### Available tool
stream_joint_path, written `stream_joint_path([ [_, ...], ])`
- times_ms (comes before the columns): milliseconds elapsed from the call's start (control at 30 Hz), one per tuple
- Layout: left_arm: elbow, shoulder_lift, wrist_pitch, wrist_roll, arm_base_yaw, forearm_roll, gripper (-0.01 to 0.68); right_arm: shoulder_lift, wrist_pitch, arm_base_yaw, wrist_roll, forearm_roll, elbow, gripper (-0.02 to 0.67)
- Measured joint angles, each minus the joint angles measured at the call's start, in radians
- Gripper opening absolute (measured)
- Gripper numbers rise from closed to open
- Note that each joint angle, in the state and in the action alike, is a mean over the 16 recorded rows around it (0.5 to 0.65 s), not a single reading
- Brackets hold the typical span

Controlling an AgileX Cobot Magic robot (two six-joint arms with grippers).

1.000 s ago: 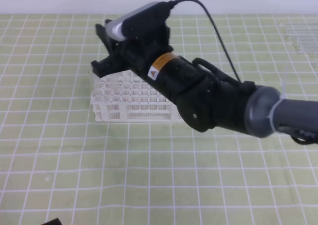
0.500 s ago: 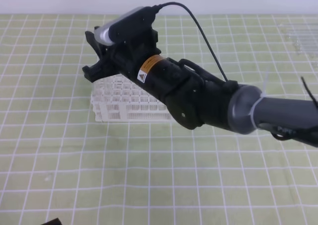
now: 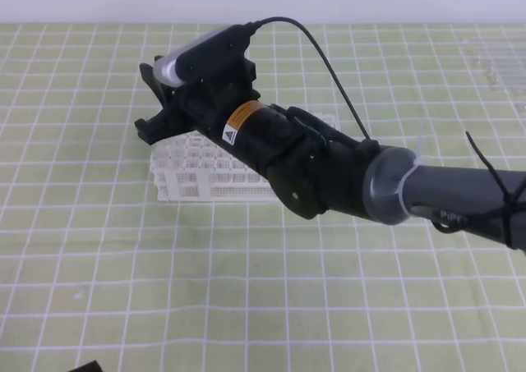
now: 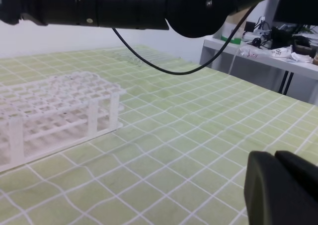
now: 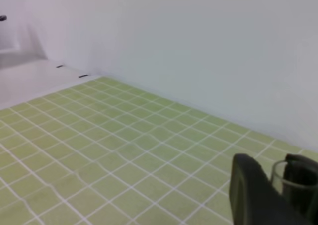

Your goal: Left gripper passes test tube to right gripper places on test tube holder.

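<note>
**Desk:** Sliding further left over the test tube holder [image 3: 209,171] within the last second, the right gripper [image 3: 156,101] now hangs past its far-left corner?

**Photographer:** Yes, so I judge placement is close. Its black fingers [image 5: 253,195] clamp the test tube [image 5: 290,178], a clear glass cylinder with a round rim. The left gripper [image 4: 283,187] sits shut and empty, well in front of the holder. That rack is white plastic lattice on a green gridded surface [image 3: 246,290].
</note>
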Motion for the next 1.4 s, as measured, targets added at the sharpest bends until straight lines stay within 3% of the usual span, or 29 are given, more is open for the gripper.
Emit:
stream_joint_path([
  [1400, 0.0, 0.0, 0.04, 0.0, 0.0, 0.0, -0.002, 0.057, -0.054, 0.0, 0.018, -0.011, 0.0, 0.096],
])
